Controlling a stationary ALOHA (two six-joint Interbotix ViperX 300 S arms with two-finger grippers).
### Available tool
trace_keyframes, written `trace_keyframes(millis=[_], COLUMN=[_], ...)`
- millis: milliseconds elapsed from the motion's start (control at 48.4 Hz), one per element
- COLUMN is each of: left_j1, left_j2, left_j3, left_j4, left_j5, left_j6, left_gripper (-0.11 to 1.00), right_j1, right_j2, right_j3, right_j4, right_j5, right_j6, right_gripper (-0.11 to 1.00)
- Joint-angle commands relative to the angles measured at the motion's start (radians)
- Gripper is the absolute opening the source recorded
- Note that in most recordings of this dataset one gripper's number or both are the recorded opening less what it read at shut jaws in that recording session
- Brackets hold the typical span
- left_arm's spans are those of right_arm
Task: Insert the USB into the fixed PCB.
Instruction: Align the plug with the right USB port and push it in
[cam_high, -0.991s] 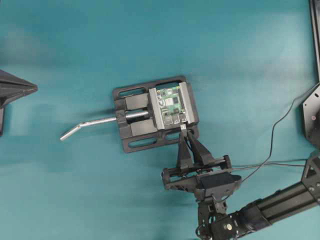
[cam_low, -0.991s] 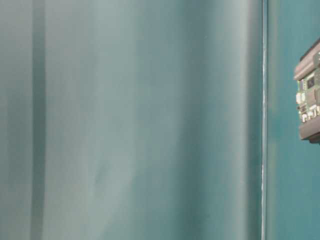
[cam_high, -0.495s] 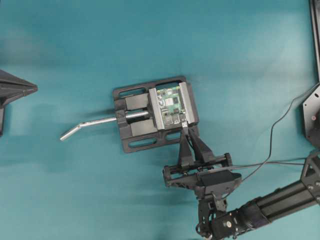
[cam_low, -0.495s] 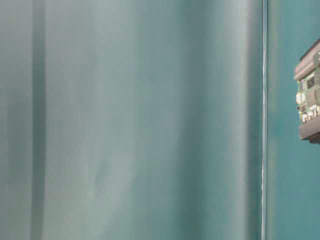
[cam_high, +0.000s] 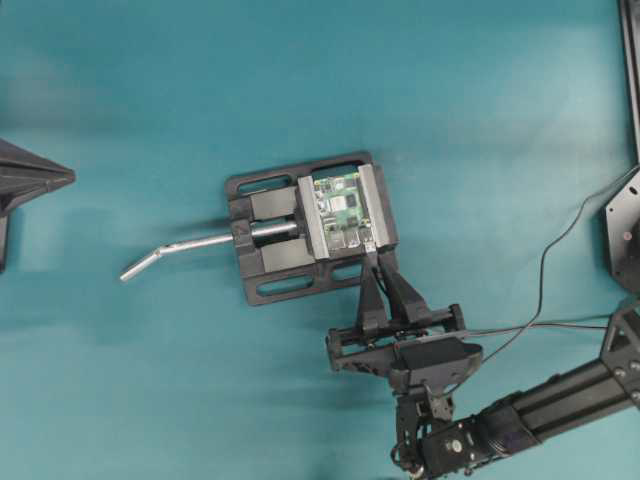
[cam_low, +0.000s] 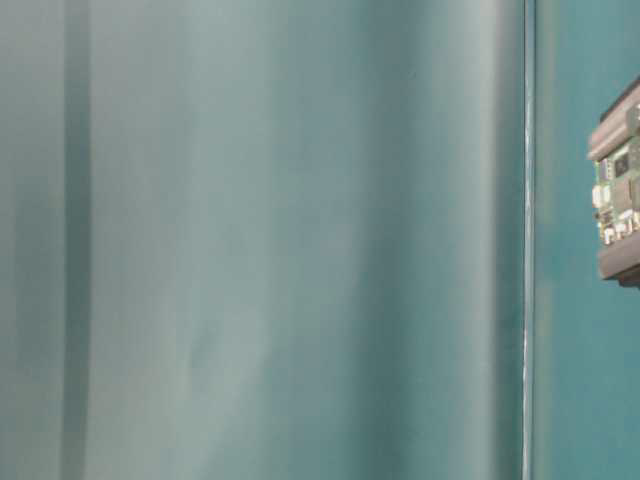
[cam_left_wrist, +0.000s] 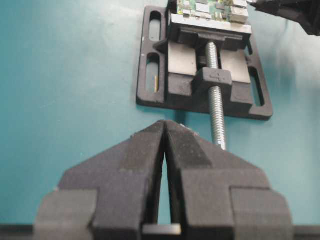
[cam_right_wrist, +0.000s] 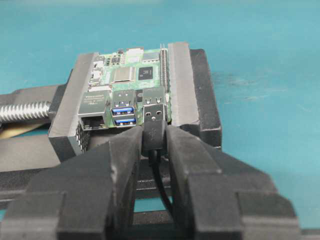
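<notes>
The green fixed PCB is clamped in a black vise; it also shows at the right edge of the table-level view as the PCB. My right gripper is shut on the dark body of the USB, just in front of the PCB's near edge. The plug's silver tip meets the port to the right of two blue ports; its depth is unclear. Its cable hangs between the fingers. My left gripper is shut and empty, well left of the vise.
The vise's silver handle sticks out to the left, and its threaded screw points at my left gripper. A thin dark cable trails from the right arm to the right edge. Teal table surface lies all around.
My right gripper has edged slightly toward the PCB, carrying the USB. The left gripper has not moved.
</notes>
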Motion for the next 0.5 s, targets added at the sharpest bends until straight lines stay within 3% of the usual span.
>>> trace_keyframes(millis=[0, 475], left_j1=[0.003, 0.003], left_j2=[0.006, 0.006], left_j3=[-0.028, -0.028], left_j4=[0.003, 0.003], left_j5=[-0.005, -0.005], left_j6=[-0.005, -0.005], left_gripper=[0.0, 0.0], right_j1=[-0.008, -0.035], right_j2=[-0.035, -0.049], right_j3=[-0.005, -0.005], right_j4=[-0.005, -0.012], right_j5=[-0.011, -0.011], right_j6=[-0.002, -0.032], right_gripper=[0.18, 0.18])
